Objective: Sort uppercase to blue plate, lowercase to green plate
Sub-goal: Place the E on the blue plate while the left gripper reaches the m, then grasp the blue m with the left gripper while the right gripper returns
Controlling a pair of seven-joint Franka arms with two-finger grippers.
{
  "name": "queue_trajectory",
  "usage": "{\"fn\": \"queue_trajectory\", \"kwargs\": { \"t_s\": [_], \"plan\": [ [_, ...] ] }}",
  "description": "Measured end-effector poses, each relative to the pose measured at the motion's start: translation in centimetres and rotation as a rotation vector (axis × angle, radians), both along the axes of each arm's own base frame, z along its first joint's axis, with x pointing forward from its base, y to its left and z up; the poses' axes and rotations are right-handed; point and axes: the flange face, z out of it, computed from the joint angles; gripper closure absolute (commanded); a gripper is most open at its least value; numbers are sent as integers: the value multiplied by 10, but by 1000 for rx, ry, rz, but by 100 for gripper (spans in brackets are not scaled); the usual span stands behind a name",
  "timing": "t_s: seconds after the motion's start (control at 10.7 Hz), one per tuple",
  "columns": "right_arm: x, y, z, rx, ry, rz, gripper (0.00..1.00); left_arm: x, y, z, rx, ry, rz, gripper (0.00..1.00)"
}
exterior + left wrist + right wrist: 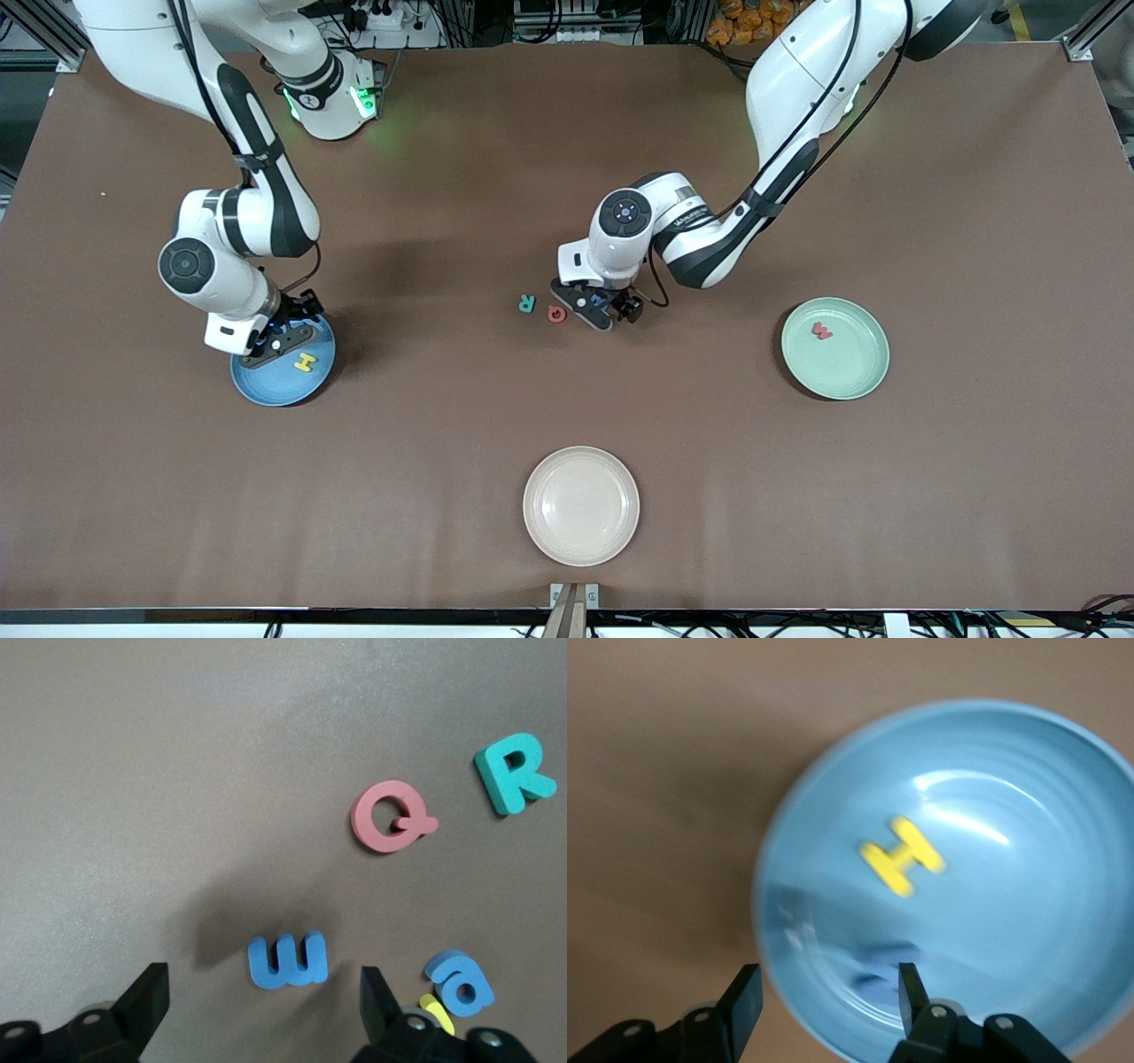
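There were 3 plates: 1 blue plate (pixel 257 385), 1 green plate (pixel 855 377) and 1 cream plate (pixel 580 505). Foam letters showed 8: yellow H (pixel 306 362), green R (pixel 527 304), red Q (pixel 556 314), red w (pixel 822 330), blue w (pixel 288 960), blue a (pixel 461 983), 1 yellow piece (pixel 437 1011), 1 blue piece.

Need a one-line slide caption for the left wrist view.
Open left gripper above blue lowercase letter, with red Q and green R on the table.

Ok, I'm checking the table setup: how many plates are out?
3: the blue plate at the right arm's end, the green plate on the left arm's side, and a cream plate between them, nearest the front camera.
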Motion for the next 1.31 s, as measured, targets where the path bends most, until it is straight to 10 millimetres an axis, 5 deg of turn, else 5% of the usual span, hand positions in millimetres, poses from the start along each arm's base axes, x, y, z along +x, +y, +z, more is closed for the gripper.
{"fn": "queue_trajectory", "kwargs": {
  "t_s": [0.37,0.84,1.03,1.31],
  "plan": [
    [-12,117,7,59,-6,-113,31,1,-2,-9,1,17,24,14],
    [-33,193,15,78,-3,-243,35,-4,-6,-15,4,28,36,19],
    [-51,239,21,58,-19,-274,38,-3,-11,-16,-2,26,36,34],
    [-58,254,23,5,-61,-293,38,0,-12,-13,-5,19,37,66]
  ]
}}
